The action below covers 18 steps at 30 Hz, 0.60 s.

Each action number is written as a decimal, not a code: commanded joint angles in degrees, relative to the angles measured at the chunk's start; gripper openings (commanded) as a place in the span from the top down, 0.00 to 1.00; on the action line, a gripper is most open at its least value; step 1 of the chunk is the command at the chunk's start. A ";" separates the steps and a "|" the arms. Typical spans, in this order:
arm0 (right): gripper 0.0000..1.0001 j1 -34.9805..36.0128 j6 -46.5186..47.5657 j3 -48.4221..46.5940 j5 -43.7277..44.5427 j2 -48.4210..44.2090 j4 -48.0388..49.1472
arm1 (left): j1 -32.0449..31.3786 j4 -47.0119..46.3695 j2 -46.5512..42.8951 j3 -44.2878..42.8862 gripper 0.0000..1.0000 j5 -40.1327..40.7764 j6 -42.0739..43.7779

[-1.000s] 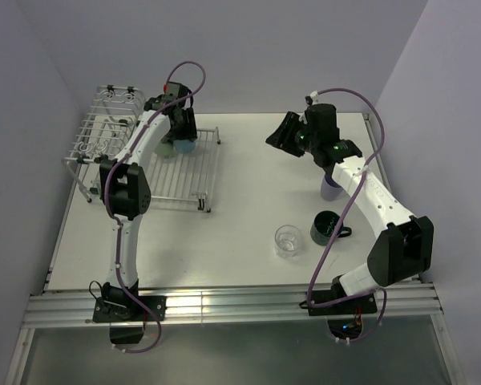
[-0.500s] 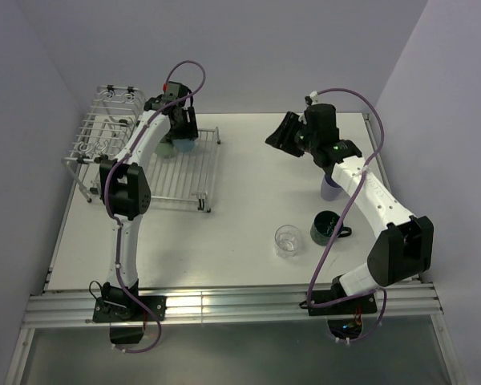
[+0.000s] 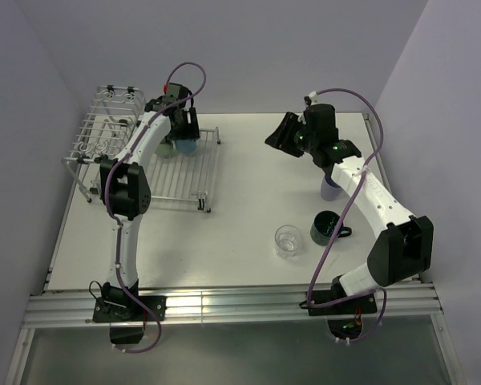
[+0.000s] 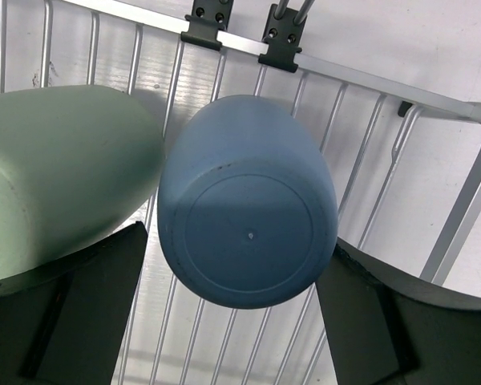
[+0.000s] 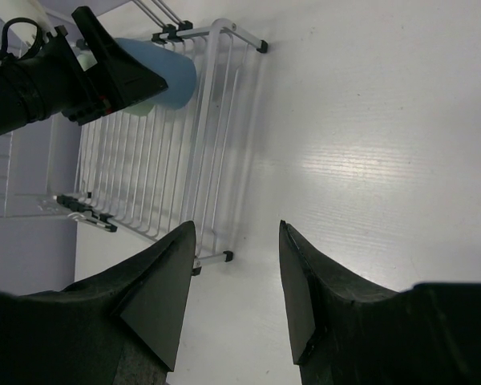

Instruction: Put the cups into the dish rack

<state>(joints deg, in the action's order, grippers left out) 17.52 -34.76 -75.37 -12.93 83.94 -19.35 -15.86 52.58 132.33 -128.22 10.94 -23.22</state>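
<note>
Top view against one second ago: arms and cups in same positions.
Dish rack [image 3: 172, 180]: flat grid tray holds pale green cup [image 4: 56, 176] and light blue cup [image 4: 248, 216], just beside each other, blue one base-up.
Left gripper [image 4: 239, 245]: fingers spread either side of blue cup, not pinching.
Clear glass [image 3: 288, 240], dark green mug [image 3: 325, 227], lavender tumbler [image 3: 330, 190]: on table [image 3: 248, 176], outside rack.
Right gripper [image 5: 232, 265]: fingers spread, empty, above table.

The top camera sits above and behind the near edge, looking down and away over the whole table [image 3: 248, 160], with the rack [image 3: 176, 180] at far left. The left wrist camera hangs very close above the rack's flat wires, filled by a blue cup [image 4: 248, 224] and a green cup [image 4: 56, 176]. The right wrist camera looks leftward across the table from farther off and shares that blue cup and the rack's corner.
</note>
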 commanded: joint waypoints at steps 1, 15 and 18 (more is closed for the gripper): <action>0.46 0.85 1.45 -0.12 1.59 -0.09 0.46 | -0.58 -2.21 -4.97 0.60 0.11 1.01 0.37; 0.46 4.97 5.23 -0.22 10.72 -5.71 -6.39 | -2.86 -1.42 -16.13 5.52 0.10 5.58 -0.68; 0.46 7.78 5.93 1.71 14.49 -8.87 -9.19 | -4.27 -2.74 -20.79 9.56 0.11 6.99 -1.47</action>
<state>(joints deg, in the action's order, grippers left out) 22.61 -30.92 -74.65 -3.62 80.58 -25.41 -18.61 51.33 117.60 -121.08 15.22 -23.55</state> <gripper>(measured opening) 0.536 0.894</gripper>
